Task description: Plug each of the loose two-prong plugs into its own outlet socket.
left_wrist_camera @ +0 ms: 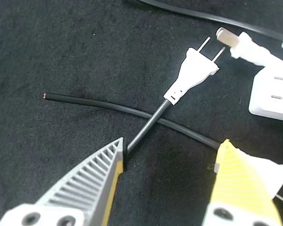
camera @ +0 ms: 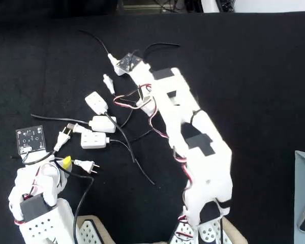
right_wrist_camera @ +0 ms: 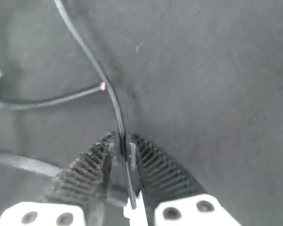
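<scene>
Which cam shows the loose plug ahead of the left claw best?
Left wrist view: the plug sits close, both prongs clear. In the high view it is small, beside a socket block. Right wrist view: a black cord in the right claw.

I see even, fairly bright overhead light on the dark table (camera: 264, 76), the white right arm (camera: 193, 132) glaring, and soft shadows under the plug (left_wrist_camera: 193, 70).

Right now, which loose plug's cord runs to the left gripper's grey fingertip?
The white plug with prongs pointing toward the socket block: its black cord ends at the left gripper's grey finger; no other plug's does.
</scene>
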